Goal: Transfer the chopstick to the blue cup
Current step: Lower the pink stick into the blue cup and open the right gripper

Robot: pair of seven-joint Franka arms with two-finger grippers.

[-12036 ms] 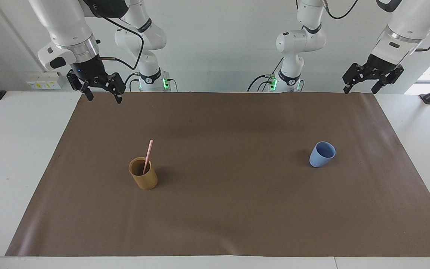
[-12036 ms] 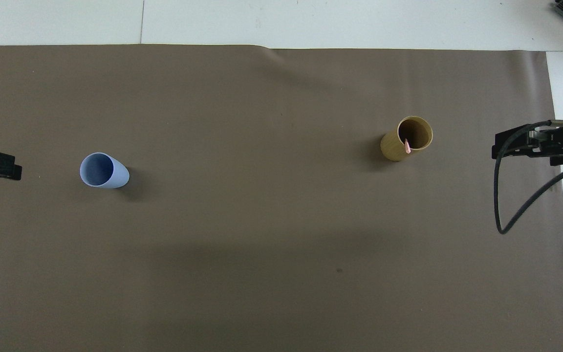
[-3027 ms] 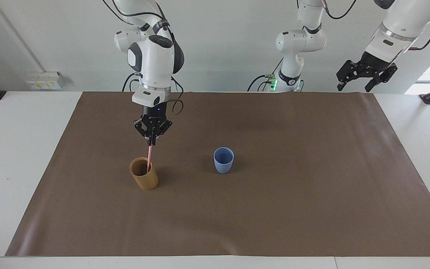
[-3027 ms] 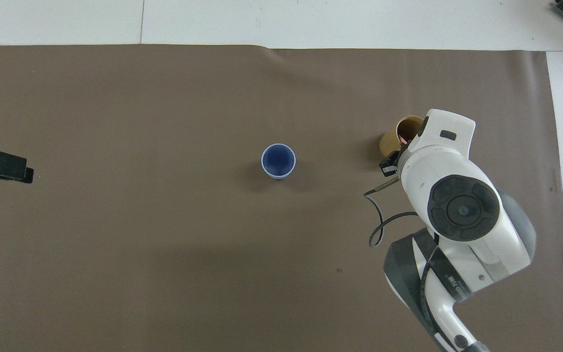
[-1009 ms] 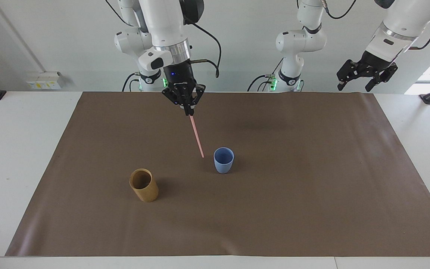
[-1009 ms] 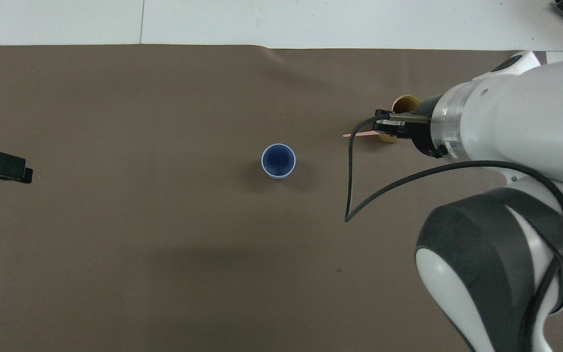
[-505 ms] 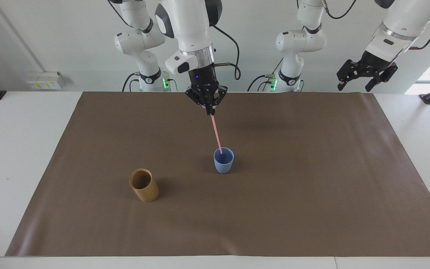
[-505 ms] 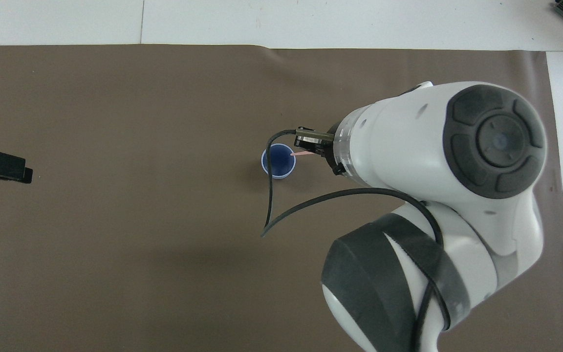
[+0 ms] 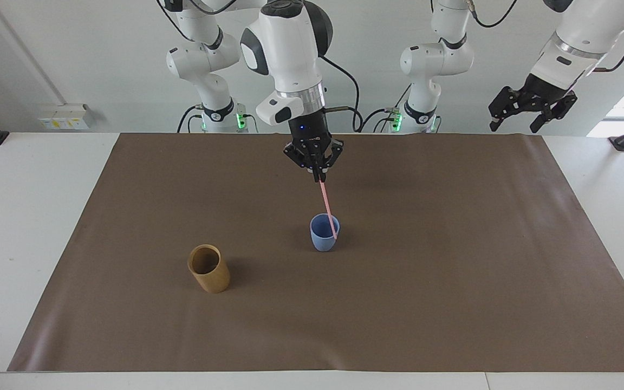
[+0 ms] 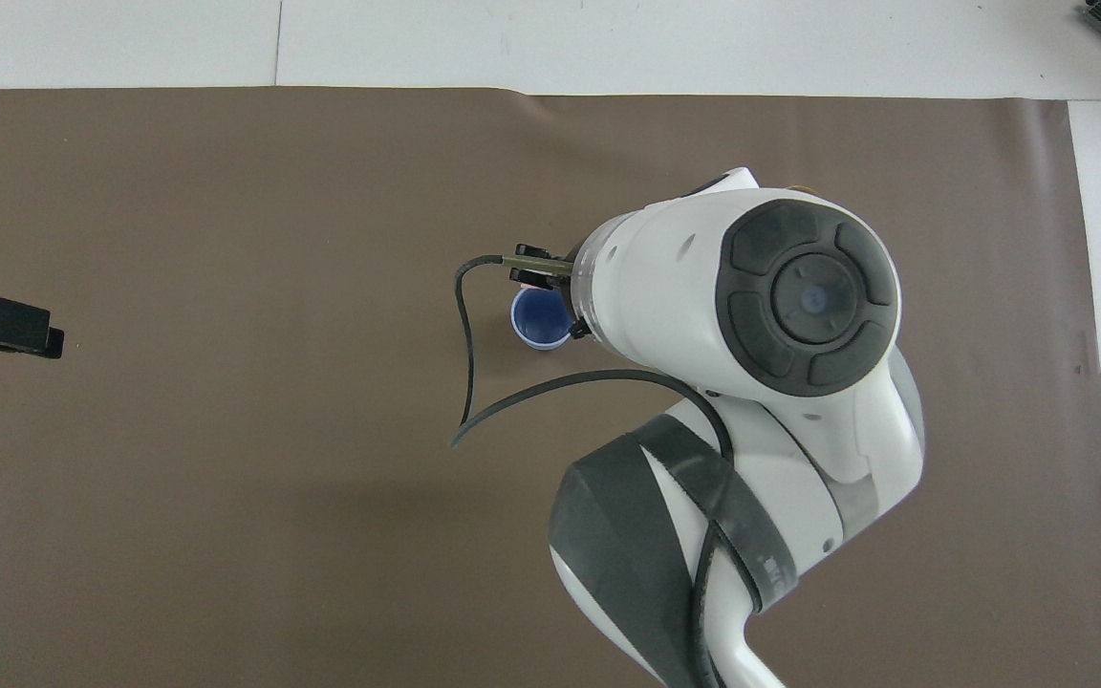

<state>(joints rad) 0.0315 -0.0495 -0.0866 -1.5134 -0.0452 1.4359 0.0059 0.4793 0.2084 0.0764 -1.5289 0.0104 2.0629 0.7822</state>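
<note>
A tan bamboo cylindrical cup point(image 9: 208, 268) stands toward the right arm's end of the table. The right gripper point(image 9: 317, 176) has its fingers clamped on the thin pale pink chopstick point(image 9: 327, 208), held tilted with its lower tip at the rim of the small light-blue tapered cup point(image 9: 324, 233) mid-table. The left gripper point(image 9: 515, 121) waits raised, fingers wide.

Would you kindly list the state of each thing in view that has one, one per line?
chopstick: gripped at its top, tilted, lower end at the blue cup's mouth.
blue cup: upright on the brown mat.
bamboo cup: upright, nothing showing in it.
right gripper: shut on the chopstick, over the blue cup.
left gripper: open, empty, waiting over the mat's corner at the left arm's end.
</note>
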